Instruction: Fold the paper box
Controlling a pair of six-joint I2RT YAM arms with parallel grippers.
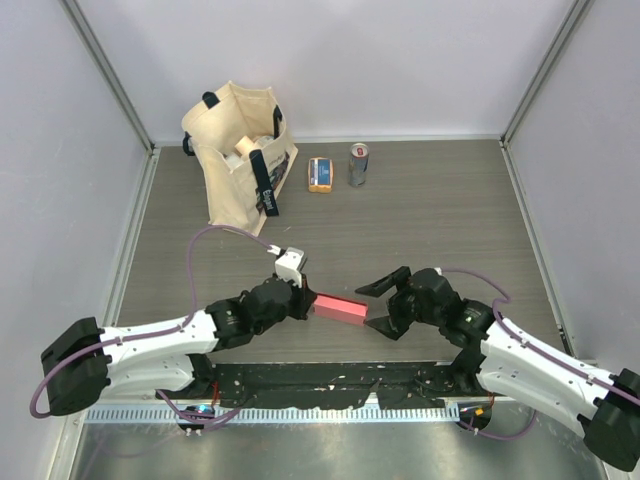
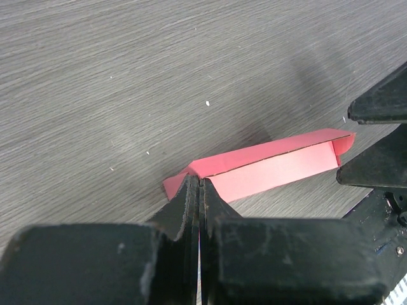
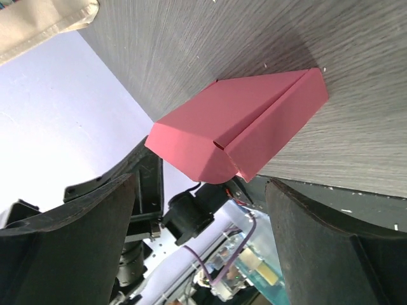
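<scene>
Pressing together right at the lens, the black fingers of the left gripper (image 2: 200, 189) are clamping the thin near edge of the box (image 2: 273, 166) at its left end. This pinkish-red box is being held up off the table (image 1: 430, 215) near the front edge, between the two arms, its length running left to right on a slight slant. A seam is running along its upper face. At its other end the right gripper (image 3: 203, 216) is hanging with its jaws spread wide, one to each side of the box end, and neither is touching the card. Far back, a bag (image 1: 238, 150), a packet (image 1: 320, 175) and a can (image 1: 359, 165) are sitting in a row, well apart from the box.
</scene>
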